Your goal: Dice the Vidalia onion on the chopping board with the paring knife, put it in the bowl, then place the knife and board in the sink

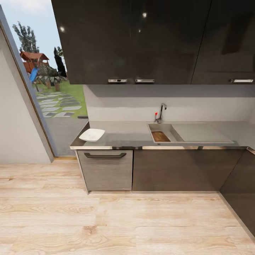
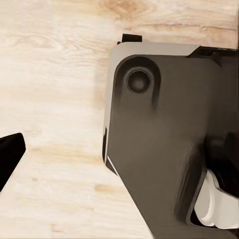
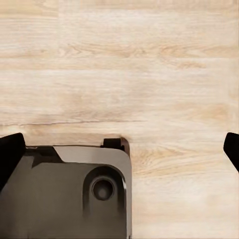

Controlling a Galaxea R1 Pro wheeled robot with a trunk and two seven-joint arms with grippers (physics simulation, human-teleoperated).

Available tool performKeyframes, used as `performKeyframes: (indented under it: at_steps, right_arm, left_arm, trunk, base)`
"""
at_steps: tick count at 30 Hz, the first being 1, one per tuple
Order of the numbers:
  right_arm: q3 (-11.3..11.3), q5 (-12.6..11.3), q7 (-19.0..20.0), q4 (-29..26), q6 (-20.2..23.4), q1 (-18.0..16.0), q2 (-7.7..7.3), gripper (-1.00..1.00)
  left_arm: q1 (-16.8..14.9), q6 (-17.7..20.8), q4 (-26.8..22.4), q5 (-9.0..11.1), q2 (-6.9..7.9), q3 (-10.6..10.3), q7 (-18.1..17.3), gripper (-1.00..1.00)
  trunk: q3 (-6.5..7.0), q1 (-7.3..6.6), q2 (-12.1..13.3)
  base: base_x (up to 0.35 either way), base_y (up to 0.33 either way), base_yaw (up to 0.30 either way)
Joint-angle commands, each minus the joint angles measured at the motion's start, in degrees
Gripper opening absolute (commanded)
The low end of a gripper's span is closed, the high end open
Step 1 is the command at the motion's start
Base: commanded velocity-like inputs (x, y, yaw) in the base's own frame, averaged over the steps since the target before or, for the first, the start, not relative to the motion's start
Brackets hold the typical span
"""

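Stood far back from the sink [image 1: 161, 132], right arm's side; right gripper [image 3: 119, 149] spread wide, left gripper's state unclear.

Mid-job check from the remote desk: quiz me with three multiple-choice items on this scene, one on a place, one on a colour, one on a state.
1. Where does the chopping board lie?
A. in the sink basin
B. on the floor
C. beside the bowl

2. What colour is the bowl?
A. red
B. white
C. black

3. How do the right gripper fingers stand?
A. clamped on a knife
B. closed on the bowl
C. apart and empty

Answers: 1 A, the brown board sits inside the sink. 2 B, a white dish on the countertop near its left end. 3 C, the two dark tips sit wide apart over bare wooden floor.
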Motion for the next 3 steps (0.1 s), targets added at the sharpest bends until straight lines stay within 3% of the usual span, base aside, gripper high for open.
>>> performKeyframes:
  at_steps: [1, 3]
  right_arm:
    - [0.46, -0.59, 0.25, 0.08, -0.25, -0.05, -0.02, 1.0]
    - [0.47, -0.59, 0.23, 0.08, -0.33, -0.1, -0.01, 1.0]
  left_arm:
    - [-0.08, -0.29, 0.09, 0.58, 0.0, -0.44, -0.12, 1.0]
    - [-0.07, -2.03, 0.09, 0.58, 0.0, -0.44, -0.12, 1.0]
  trunk:
    - [-0.12, 0.03, -0.12]
    - [-0.12, 0.03, -0.12]
  base:
    - [0.0, 0.0, 0.0]
    - [0.0, 0.0, 0.0]
